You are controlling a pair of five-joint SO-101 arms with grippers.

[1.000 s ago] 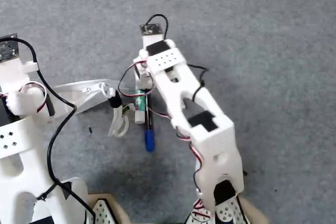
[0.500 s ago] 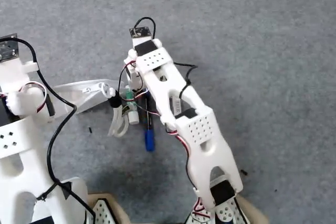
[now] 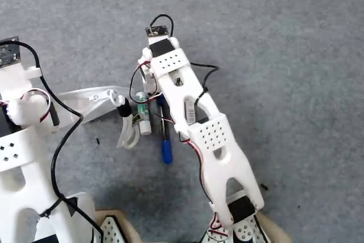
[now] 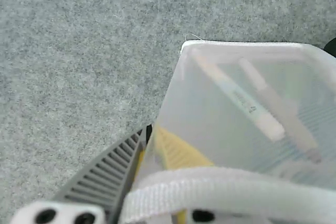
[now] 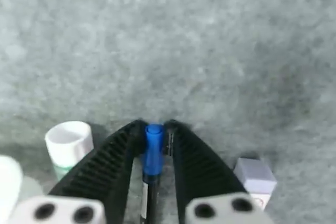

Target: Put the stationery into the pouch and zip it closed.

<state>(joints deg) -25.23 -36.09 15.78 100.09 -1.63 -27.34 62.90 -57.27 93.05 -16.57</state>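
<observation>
moved: the right arm has flattened out and dropped lower over the stationery. The glue stick (image 3: 141, 119) has shifted a little toward the pouch, and the pen end sits slightly further right.
pen: blue-ended pen (image 3: 165, 151) lies on the grey mat (image 3: 284, 55), partly under the right arm.
right gripper: right gripper (image 5: 155, 129) has its jaws closed on the pen. The blue end sits at the tips and the barrel runs back along the jaws.
lift: can't tell whether the pen is off the mat yet; the arm hides it from above.
glue stick: just beside the pen on the pouch side, white cap close to one jaw.
eraser: small white eraser (image 5: 254, 177) near the other jaw, on the mat.
strap: white strap loop (image 3: 128, 132) lies by the pouch mouth, beside the glue stick.
pouch: clear pouch (image 4: 236, 129) lies to the left of the pen. Pens (image 4: 252, 111) are already inside and the mouth faces the stationery; it is not zipped.
left gripper: left gripper (image 4: 152, 145) looks clamped on the pouch edge, one ribbed finger outside the wall.
risk 1: the pen is held lengthwise, so it could slide out or swing when lifted.
risk 2: the jaw could nudge the glue stick, which may roll off or block the mouth.
risk 3: the soft mouth or strap could snag the pen tip, so the pen would push the pouch instead of entering.
</observation>
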